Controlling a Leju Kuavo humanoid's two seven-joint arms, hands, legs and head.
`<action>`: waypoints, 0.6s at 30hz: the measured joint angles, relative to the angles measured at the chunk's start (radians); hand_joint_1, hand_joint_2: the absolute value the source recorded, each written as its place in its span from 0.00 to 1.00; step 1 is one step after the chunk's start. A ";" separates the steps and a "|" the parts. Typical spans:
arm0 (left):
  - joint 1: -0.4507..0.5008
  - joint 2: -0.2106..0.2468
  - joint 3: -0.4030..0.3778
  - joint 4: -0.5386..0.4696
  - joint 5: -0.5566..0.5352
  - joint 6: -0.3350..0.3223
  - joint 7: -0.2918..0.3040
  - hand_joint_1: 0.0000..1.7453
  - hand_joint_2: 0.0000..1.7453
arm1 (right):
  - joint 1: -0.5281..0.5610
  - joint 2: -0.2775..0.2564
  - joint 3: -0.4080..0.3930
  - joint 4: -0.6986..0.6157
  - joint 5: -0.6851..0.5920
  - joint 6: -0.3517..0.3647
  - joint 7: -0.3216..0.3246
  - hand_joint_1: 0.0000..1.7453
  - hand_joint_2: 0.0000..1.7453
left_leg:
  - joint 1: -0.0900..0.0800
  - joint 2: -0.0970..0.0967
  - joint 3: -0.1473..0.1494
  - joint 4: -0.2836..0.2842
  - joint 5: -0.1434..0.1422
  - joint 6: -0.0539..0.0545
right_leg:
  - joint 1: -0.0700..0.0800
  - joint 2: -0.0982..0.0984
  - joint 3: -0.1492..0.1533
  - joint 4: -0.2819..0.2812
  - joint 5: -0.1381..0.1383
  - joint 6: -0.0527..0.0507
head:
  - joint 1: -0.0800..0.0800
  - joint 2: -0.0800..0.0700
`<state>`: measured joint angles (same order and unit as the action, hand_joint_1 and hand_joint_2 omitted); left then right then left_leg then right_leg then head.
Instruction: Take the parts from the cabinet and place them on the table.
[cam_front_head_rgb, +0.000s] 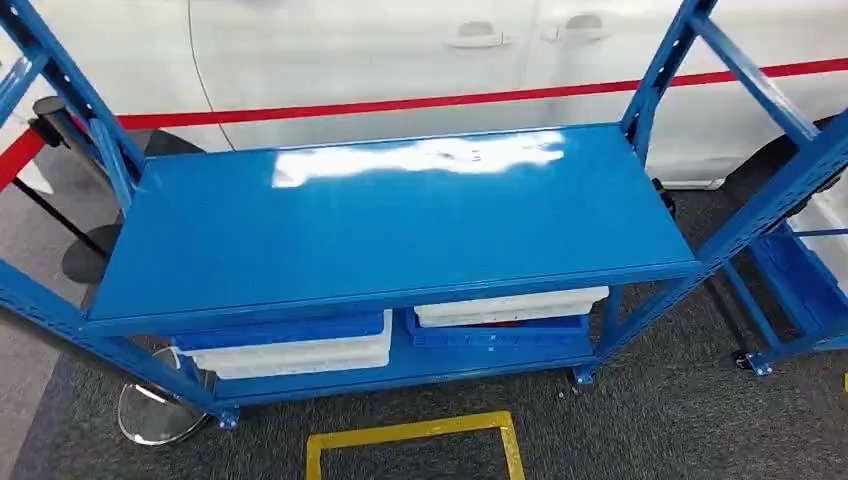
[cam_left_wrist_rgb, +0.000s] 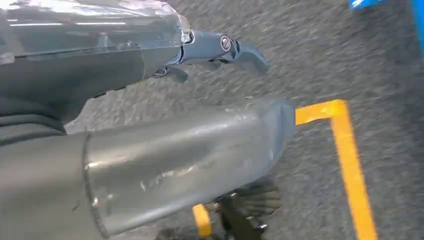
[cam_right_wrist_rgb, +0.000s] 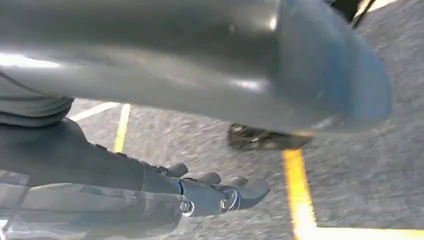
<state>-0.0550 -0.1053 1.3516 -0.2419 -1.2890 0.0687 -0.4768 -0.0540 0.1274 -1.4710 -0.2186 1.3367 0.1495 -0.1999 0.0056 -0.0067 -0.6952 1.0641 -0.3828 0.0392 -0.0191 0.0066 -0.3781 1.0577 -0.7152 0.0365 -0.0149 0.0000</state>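
The left robot hand (cam_left_wrist_rgb: 220, 52) hangs over grey carpet, fingers apart, holding nothing. Ahead, white bins (cam_front_head_rgb: 295, 355) (cam_front_head_rgb: 510, 305) lie lengthwise, left to right, on the blue cabinet's (cam_front_head_rgb: 400, 220) lower shelf. The right robot hand (cam_right_wrist_rgb: 215, 192) hangs likewise empty, fingers spread.

White and blue part bins (cam_front_head_rgb: 300, 345) sit under the blue rack's bare shelf (cam_front_head_rgb: 390, 220).

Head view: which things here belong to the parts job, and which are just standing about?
Job:
blue metal shelf cart
white plastic bins on its lower shelf
blue plastic bins stacked with them
left hand and right hand, both empty

Standing about:
white car
red barrier tape
yellow floor marking
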 joint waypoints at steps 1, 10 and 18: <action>-0.001 0.000 0.000 0.000 0.000 0.004 0.002 0.00 0.00 | -0.002 0.000 0.000 0.000 0.000 0.000 0.000 0.00 0.00 | -0.001 0.002 0.009 -0.003 -0.004 0.001 | 0.000 -0.001 -0.044 0.076 -0.039 0.002 | -0.002 0.000; -0.004 -0.005 -0.005 0.000 -0.010 0.008 -0.002 0.00 0.00 | 0.001 -0.002 0.000 0.000 0.001 0.001 0.000 0.00 0.00 | -0.010 -0.007 0.047 -0.006 -0.027 -0.011 | 0.021 -0.003 -0.126 -0.019 0.171 -0.030 | 0.000 0.000; -0.001 -0.004 -0.006 0.000 -0.011 0.016 -0.006 0.00 0.00 | 0.003 0.000 0.000 0.000 0.001 0.001 0.000 0.00 0.00 | 0.003 -0.001 -0.028 0.244 -0.205 -0.058 | 0.009 -0.013 -0.153 -0.054 0.214 -0.064 | -0.006 0.000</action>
<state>-0.0561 -0.1091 1.3458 -0.2419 -1.3001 0.0847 -0.4833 -0.0506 0.1274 -1.4710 -0.2186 1.3375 0.1507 -0.1995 0.0087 -0.0079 -0.7234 1.3076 -0.5880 -0.0186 -0.0106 -0.0060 -0.5311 1.0038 -0.5014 -0.0280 -0.0210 0.0000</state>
